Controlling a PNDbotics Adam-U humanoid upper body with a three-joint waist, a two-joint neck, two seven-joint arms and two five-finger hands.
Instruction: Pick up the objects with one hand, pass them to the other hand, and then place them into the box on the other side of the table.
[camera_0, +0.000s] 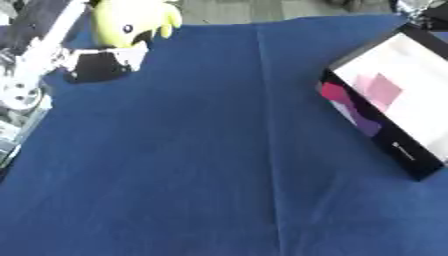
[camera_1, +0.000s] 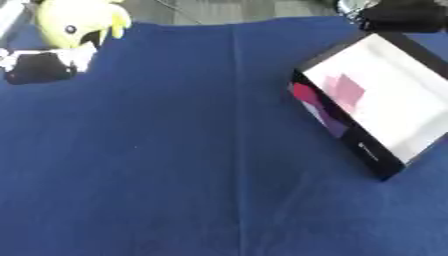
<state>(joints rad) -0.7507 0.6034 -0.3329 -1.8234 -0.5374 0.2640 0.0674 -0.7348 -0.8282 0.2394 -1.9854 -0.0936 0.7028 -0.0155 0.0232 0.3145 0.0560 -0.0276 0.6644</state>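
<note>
Toy (camera_0: 131, 22), a yellow plush, is far across the blue cloth (camera_0: 219, 150) from the box (camera_0: 402, 95); left hand (camera_0: 96, 62) shows just below it, fingers' state unclear; right hand partly seen at the top right edge.

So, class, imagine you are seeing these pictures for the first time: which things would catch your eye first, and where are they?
Probably the bright yellow plush toy at the far left, above the robot's left hand, whose fingers' state I cannot make out. Next comes the black box with its white inside, lying askew at the right edge. The box sits on a blue cloth with a crease down the middle.
</note>
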